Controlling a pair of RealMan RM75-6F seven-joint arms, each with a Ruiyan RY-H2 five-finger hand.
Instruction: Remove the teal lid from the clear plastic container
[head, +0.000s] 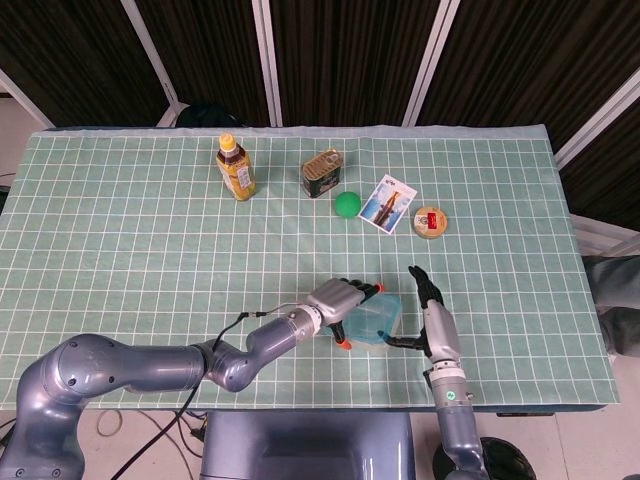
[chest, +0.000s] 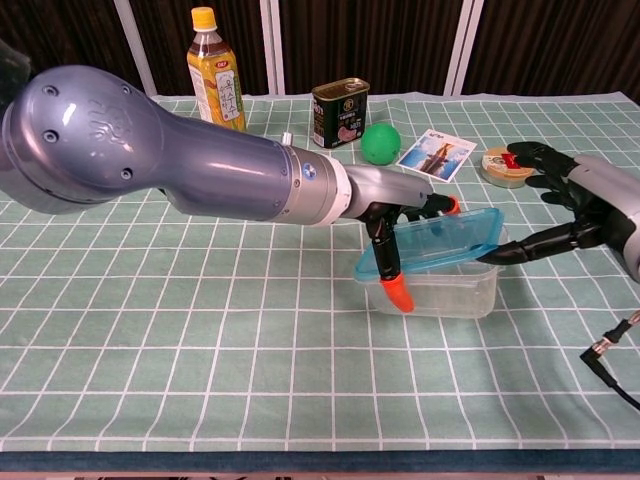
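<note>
Two hands on the job. Left hand (chest: 400, 235) steadies the container at its left end, fingers behind and an orange-tipped thumb in front. Lid is tilted — right end raised off the clear plastic container (chest: 445, 290), left end low at the container's rim, so I'd call it half peeled. Container sits on the green checked tablecloth (chest: 200, 350) in the near half of the table, between the two hands.

Right hand (chest: 570, 205) holds nothing, fingers spread; one long finger reaches to the container's right rim just under the raised lid. Whether it actually presses there, can't tell from either view.

To do this step well: keep that right finger under the lid to lift it and the left hand on the container so the base doesn't ride up, and roll the lid up and away toward the left rather than pulling straight — the low left edge likely releases last.
</note>
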